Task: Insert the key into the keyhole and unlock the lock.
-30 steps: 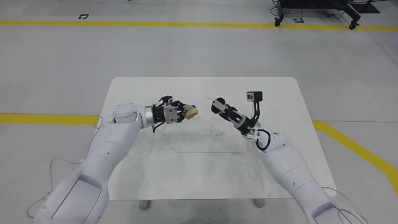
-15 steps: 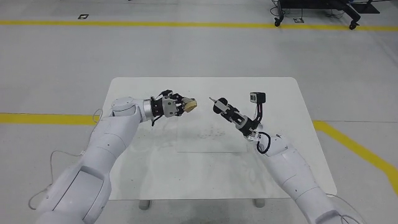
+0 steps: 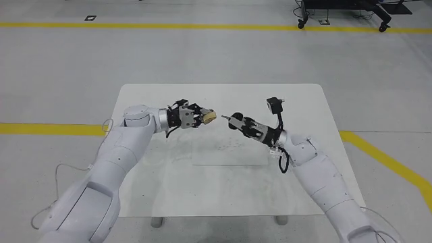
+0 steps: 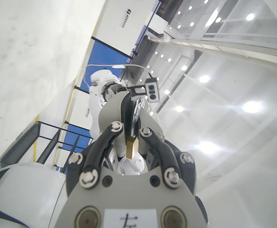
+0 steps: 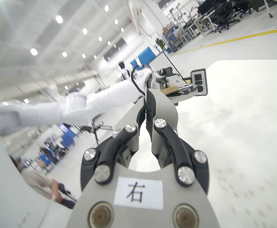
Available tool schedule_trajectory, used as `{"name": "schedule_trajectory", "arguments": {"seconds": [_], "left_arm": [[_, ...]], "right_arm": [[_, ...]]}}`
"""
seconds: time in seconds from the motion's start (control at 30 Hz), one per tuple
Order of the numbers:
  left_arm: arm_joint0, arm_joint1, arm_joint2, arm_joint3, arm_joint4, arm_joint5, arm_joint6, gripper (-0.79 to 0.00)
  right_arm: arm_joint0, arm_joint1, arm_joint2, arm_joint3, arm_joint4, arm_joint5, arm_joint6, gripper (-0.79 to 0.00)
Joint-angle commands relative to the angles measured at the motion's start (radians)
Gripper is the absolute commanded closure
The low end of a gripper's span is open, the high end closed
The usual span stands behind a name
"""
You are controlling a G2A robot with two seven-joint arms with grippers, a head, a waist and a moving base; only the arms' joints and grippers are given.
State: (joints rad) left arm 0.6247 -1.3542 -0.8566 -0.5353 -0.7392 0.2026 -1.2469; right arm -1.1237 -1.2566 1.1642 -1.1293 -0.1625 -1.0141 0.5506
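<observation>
Both arms hold their parts in the air over the middle of the counter (image 3: 223, 182), so neither piece has to be worked against the surface. The left tool (image 3: 200, 116) is clamped on the lock (image 3: 208, 117). The left wrist view shows the brass body and silver shackle between its fingers, though I cannot tell which part takes the grip. From above, the brass end juts from the tool's tip toward 3 o'clock, bare and facing the other arm. The right tool (image 3: 231, 119), at 3 o'clock of the lock and just apart from it, has its fingers pinched together on the key (image 3: 225, 117), a thin sliver poking out toward 9 o'clock. The two stand nose to nose, nearly on one line, with a small gap between key tip and brass. The keyhole is too small to make out. This looks like the final lining-up before insertion, and I judge that a slight tilt would send the tip skating off the lock's face.
</observation>
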Motion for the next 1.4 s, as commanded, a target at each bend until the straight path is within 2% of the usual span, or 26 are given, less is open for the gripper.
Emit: {"name": "schedule_trajectory", "arguments": {"seconds": [0.0,0.13,0.23,0.33,0.4,0.8,0.9,1.07,1.27,1.37], "left_arm": [[0.003,0.004,0.002,-0.017,0.026,0.025,0.012,0.000],[0.014,0.011,0.006,-0.040,0.063,0.064,0.022,0.000],[0.021,0.013,0.007,-0.057,0.080,0.073,0.027,0.000],[0.028,0.015,0.006,-0.076,0.095,0.060,0.042,0.000],[0.033,0.015,0.004,-0.083,0.095,0.058,0.041,0.000],[0.033,0.015,0.004,-0.083,0.095,0.058,0.041,0.000],[0.054,0.016,0.005,-0.105,0.101,0.093,0.078,0.000],[0.070,0.018,-0.008,-0.125,0.071,0.179,0.089,0.000],[0.079,0.018,-0.015,-0.130,0.050,0.227,0.068,0.000],[0.075,0.018,-0.017,-0.121,0.050,0.247,0.072,0.000]], "right_arm": [[-0.026,0.019,0.065,-0.075,-0.215,0.002,-0.018,0.000],[-0.122,0.047,0.172,-0.325,-0.596,0.051,-0.054,0.000],[-0.202,0.062,0.195,-0.573,-0.929,0.119,-0.028,0.000],[-0.276,0.074,0.207,-0.760,-1.140,0.148,-0.034,0.000],[-0.318,0.078,0.204,-0.851,-1.223,0.183,-0.038,0.000],[-0.324,0.079,0.204,-0.864,-1.231,0.189,-0.041,0.000],[-0.311,0.084,0.164,-0.885,-1.418,0.209,-0.010,0.000],[-0.255,0.093,0.049,-0.949,-1.726,0.151,-0.011,0.000],[-0.195,0.107,-0.108,-1.016,-2.091,0.135,-0.083,0.000],[-0.163,0.110,-0.195,-1.003,-2.232,0.124,-0.111,0.000]]}}
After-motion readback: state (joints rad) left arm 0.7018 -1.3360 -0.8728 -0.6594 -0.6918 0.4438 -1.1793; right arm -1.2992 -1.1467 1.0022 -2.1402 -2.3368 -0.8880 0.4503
